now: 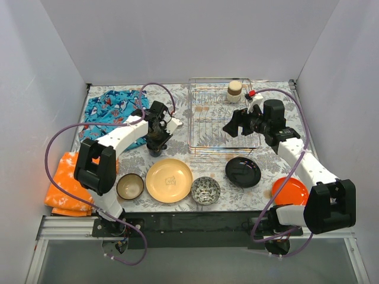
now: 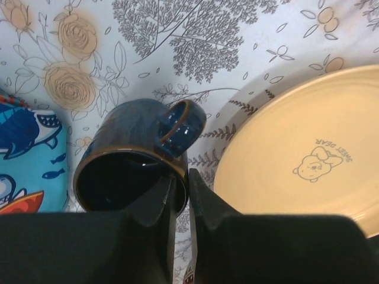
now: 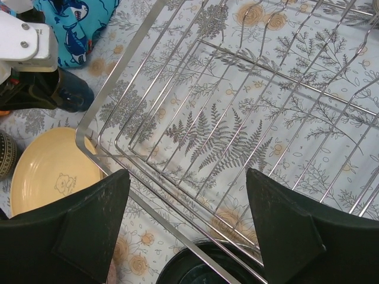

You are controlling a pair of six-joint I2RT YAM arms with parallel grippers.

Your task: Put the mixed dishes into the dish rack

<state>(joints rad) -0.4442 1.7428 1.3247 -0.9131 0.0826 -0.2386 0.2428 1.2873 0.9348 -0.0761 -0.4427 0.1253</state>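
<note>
Two arms reach out over the flower-printed table, one on each side. The rack stands far of the middle, a little to the right, its wire floor bare apart from a cup. The blue cloth lies bunched at the far left, and the orange cloth sits at the near left edge.

The yellow plate lies flat at the near middle, face up, with a small bear drawn on it. The black plate lies just near of the rack's near right corner; whether it touches the wire cannot be told. The orange plate sits at the near right, partly hidden by the right arm. The brown bowl stands just left of the yellow plate, and the grey bowl just right of it, both mouth up.

The mug stands upright between the blue cloth and the yellow plate, well left of the rack, handle turned toward the plate. The left gripper pinches its wall beside the handle, one finger inside the rim and the other outside.

The right gripper hangs above the rack's near part with its fingers spread wide and nothing between them.

The beige cup stands upside down at the rack's far end.
</note>
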